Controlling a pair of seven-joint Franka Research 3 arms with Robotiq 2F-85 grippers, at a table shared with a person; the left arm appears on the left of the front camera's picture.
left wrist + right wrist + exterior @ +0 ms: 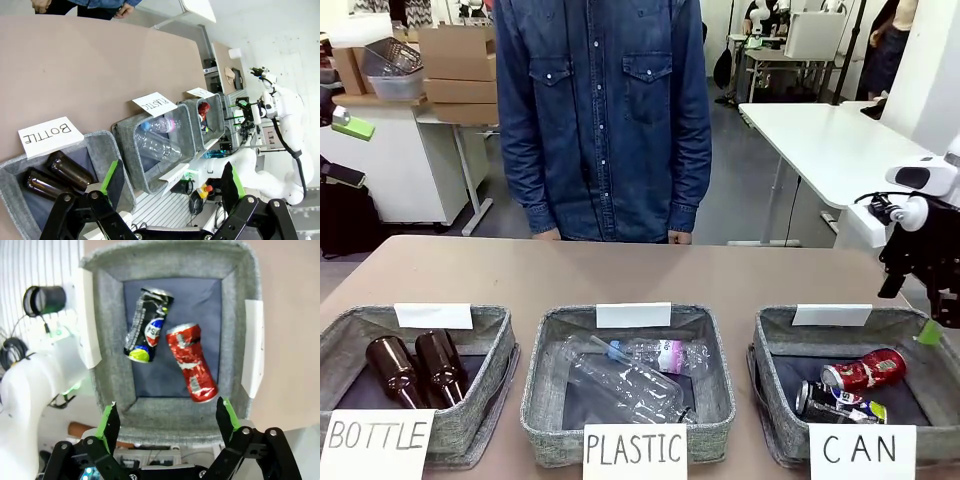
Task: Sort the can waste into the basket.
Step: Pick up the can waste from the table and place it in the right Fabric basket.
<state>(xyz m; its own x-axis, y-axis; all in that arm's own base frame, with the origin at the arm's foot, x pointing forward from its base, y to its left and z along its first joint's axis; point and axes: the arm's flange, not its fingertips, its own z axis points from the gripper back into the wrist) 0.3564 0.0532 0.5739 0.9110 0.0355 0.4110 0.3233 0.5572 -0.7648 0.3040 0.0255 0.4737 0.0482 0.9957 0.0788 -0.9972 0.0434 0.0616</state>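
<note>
Both pieces of can waste lie on their sides in the grey basket point(775, 335) signed "CAN" at the right: a red can point(865, 372) and, in front of it, a dark blue-black can point(835, 403). My right gripper point(932, 325) hangs above the basket's right rim. In the right wrist view the basket wall point(107, 370) surrounds the dark can point(147, 325) and the red can point(191, 362), and the right gripper point(167, 420) is open and empty above them. My left gripper point(171, 180) is open and empty, high above the left end of the row of baskets.
The "BOTTLE" basket point(490, 330) holds two brown bottles. The "PLASTIC" basket point(712, 340) holds clear bottles. A person in a denim shirt point(605, 110) stands at the table's far edge. Bare tabletop point(620, 275) lies behind the baskets.
</note>
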